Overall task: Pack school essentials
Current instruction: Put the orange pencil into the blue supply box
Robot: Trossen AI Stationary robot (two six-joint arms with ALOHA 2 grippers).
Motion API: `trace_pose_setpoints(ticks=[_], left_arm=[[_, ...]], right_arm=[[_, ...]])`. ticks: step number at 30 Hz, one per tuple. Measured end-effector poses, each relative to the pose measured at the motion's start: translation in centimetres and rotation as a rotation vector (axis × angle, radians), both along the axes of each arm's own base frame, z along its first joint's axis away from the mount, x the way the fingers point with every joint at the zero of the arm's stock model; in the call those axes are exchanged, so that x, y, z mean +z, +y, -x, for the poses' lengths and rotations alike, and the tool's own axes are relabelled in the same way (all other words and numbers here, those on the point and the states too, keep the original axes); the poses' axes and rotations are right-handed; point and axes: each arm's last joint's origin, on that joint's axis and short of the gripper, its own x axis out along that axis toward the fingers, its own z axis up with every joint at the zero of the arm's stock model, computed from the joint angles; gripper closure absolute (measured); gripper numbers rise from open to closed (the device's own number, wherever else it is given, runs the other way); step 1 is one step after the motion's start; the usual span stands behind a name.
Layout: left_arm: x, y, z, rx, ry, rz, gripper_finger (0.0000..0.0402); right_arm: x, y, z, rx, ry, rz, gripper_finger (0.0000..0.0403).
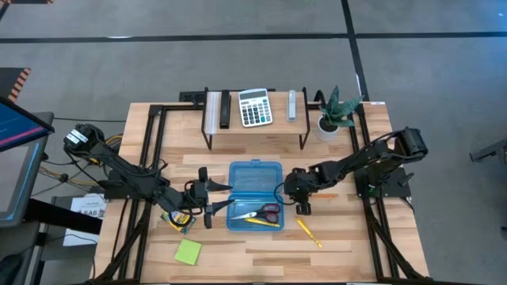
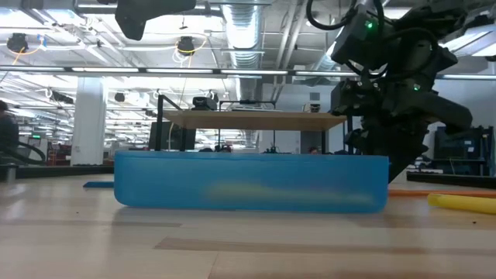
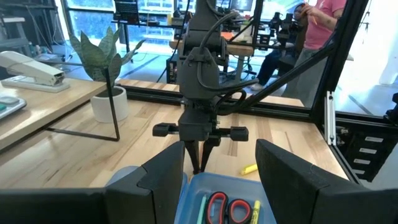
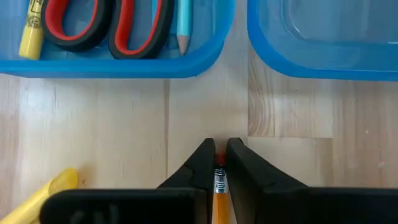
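Note:
The translucent blue case (image 1: 255, 195) lies open at mid-table. Its near tray holds the red-handled scissors (image 1: 267, 212), a yellow marker (image 4: 31, 31) and the teal pencil (image 4: 184, 25). My right gripper (image 4: 219, 155) stands at the case's right edge, closing on a yellow pencil (image 4: 219, 193). My left gripper (image 3: 221, 174) is open and empty at the case's left edge (image 1: 212, 198). Another yellow marker (image 1: 309, 232), the crayon box (image 1: 181, 219) and the lime-green sticky-note pad (image 1: 188, 252) lie on the table. My right gripper has the pencil's eraser end (image 4: 219, 169) between its two fingertips. The fingers slant down from the table's right side. The pencil runs back under the gripper, toward the table's right; it is still on the table.
The calculator (image 1: 254, 107) and a stapler (image 3: 31, 68) sit on a low shelf at the back, with a potted plant (image 1: 337, 111) to its right. People stand in the room beyond the table's right side (image 3: 323, 25).

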Motion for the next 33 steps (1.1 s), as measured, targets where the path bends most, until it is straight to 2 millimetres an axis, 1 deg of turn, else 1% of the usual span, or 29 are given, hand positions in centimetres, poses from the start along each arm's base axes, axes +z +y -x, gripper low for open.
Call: trace_pose_setpoints(ticks=[5,8,16,18,23,33], left_arm=[[0.0,0.0,0.0,0.0,0.0,0.0,0.0214],[0.0,0.0,0.0,0.0,0.0,0.001,0.0214],[0.0,0.0,0.0,0.0,0.0,0.001,0.0214],[0.0,0.0,0.0,0.0,0.0,0.001,0.0214],[0.0,0.0,0.0,0.0,0.0,0.001,0.0214],[0.0,0.0,0.0,0.001,0.0,0.001,0.0214]], right_arm=[[0.1,-0.1,0.0,0.0,-0.006,0.0,0.0337],[0.2,-0.1,0.0,0.002,-0.008,0.0,0.0342],[0.3,-0.1,0.1,0.003,-0.008,0.001,0.0391],[0.4,-0.1,0.1,0.003,-0.008,0.001,0.0397],[0.7,-0.1,-0.2,0.003,0.004,0.002,0.0397],[2.2,0.0,-1.1,0.02,0.042,0.021,0.0401]])
